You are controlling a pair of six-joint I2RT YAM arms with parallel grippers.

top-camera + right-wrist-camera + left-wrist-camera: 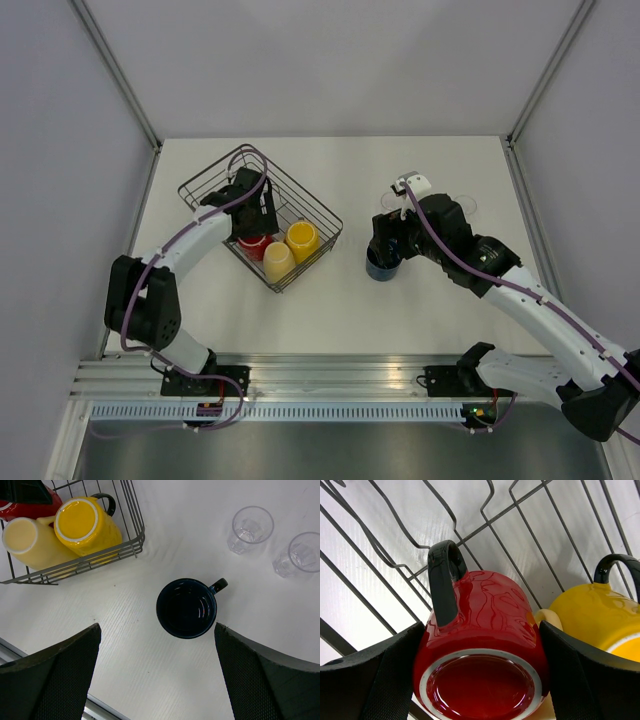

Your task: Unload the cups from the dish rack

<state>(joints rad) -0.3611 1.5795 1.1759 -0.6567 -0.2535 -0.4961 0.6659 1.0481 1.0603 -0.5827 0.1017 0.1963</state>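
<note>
Just beside the red mug [485, 625] lies the orange-yellow mug [600, 615].

Red mug [480, 645]: glossy red glaze, black handle [445, 580], pale grey base ring. Orange-yellow mug [85, 522]: saturated yellow, white base ring. Cream-yellow mug [30, 540], at its 7 to 8 o'clock: pale, uniform. Dark blue mug [186, 608]: navy inside and out. Tumblers [252, 527]: clear, colourless. Dish rack [131, 525]: dark grey wire. Worktop [150, 670]: white, finely ribbed.
</note>
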